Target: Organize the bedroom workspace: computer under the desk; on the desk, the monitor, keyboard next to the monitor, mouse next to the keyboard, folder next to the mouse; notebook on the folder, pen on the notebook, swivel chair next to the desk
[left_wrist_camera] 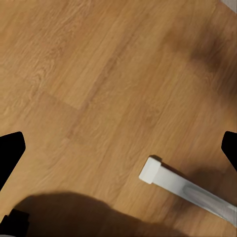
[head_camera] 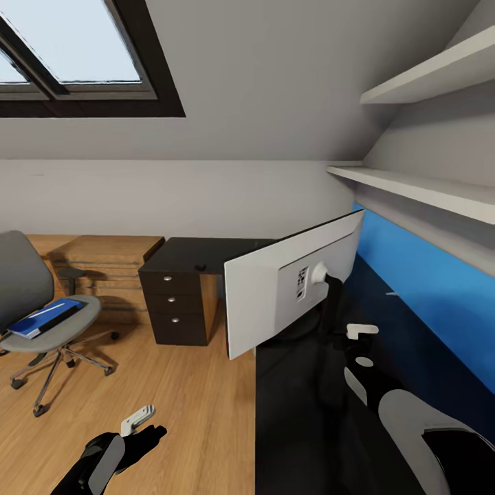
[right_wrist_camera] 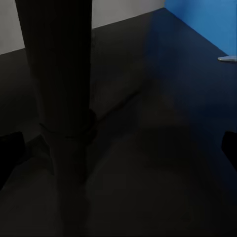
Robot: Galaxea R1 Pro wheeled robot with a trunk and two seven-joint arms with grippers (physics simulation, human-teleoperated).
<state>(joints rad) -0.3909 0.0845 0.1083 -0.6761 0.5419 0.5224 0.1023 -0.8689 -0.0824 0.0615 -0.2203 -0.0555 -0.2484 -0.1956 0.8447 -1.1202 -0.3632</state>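
Right gripper (head_camera: 360, 344), spread wide, sits behind the monitor (head_camera: 295, 292) stand, likely to turn it; left gripper (head_camera: 141, 419) idles open.

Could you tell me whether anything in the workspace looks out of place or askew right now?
Yes. The monitor stands on the desk turned askew, its pale back facing the room and part of it overhanging the desk's edge. The folder lies on the swivel chair seat, not on the desk.
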